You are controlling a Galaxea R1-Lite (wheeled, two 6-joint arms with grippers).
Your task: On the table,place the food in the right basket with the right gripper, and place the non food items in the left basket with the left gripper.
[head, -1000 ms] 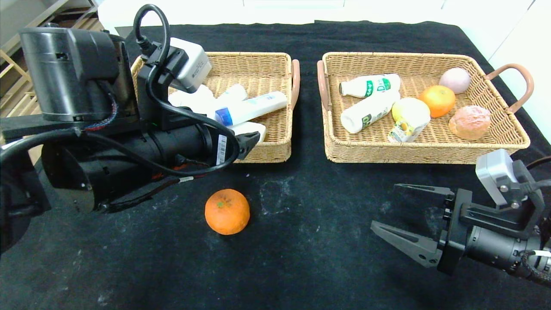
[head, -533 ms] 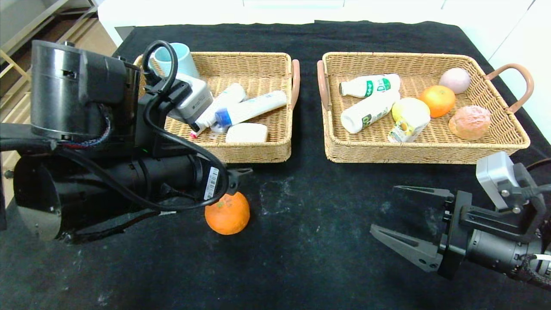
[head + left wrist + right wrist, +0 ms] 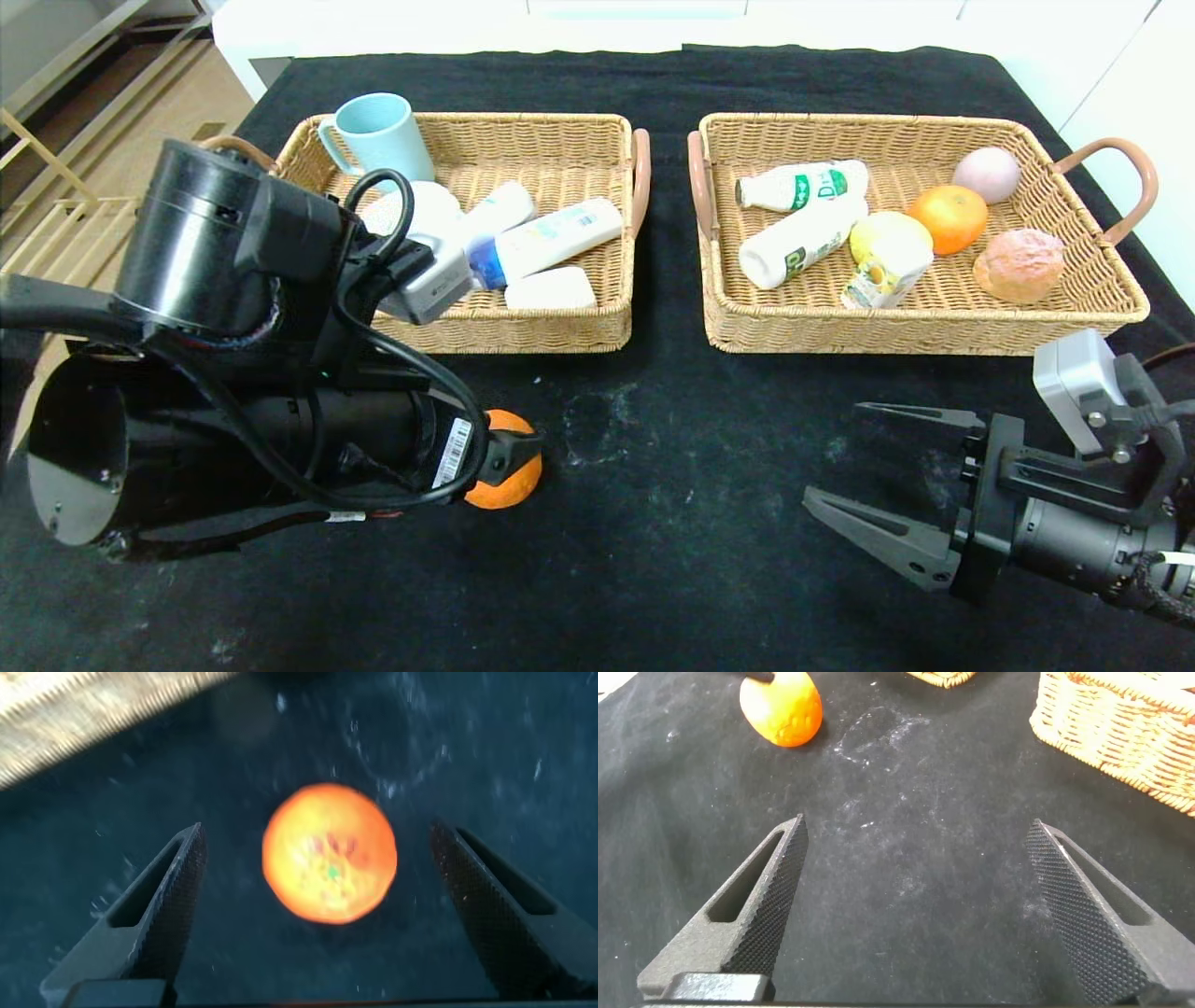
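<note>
An orange [image 3: 511,487] lies on the black-clothed table [image 3: 672,523] in front of the left basket [image 3: 560,127]. My left gripper [image 3: 519,452] is open right above it; in the left wrist view the orange [image 3: 329,854] sits between the two spread fingers, untouched. My right gripper [image 3: 833,450] is open and empty over bare cloth at the front right, also shown in its wrist view [image 3: 917,824]. The left basket holds the blue-capped tube bottle [image 3: 551,238] and the wavy white bottle [image 3: 495,209]. The right basket [image 3: 868,127] holds milk bottles [image 3: 803,185], a lemon [image 3: 887,233], a juice carton [image 3: 876,278] and an orange [image 3: 949,217].
A light blue cup [image 3: 378,135] and a white bar [image 3: 551,289] are in the left basket. A pink ball [image 3: 987,173] and a brownish bun [image 3: 1019,264] are in the right basket. The orange also shows far off in the right wrist view [image 3: 782,709].
My left arm has drawn back from the left basket and come down over the orange on the table. The right arm has barely moved.
</note>
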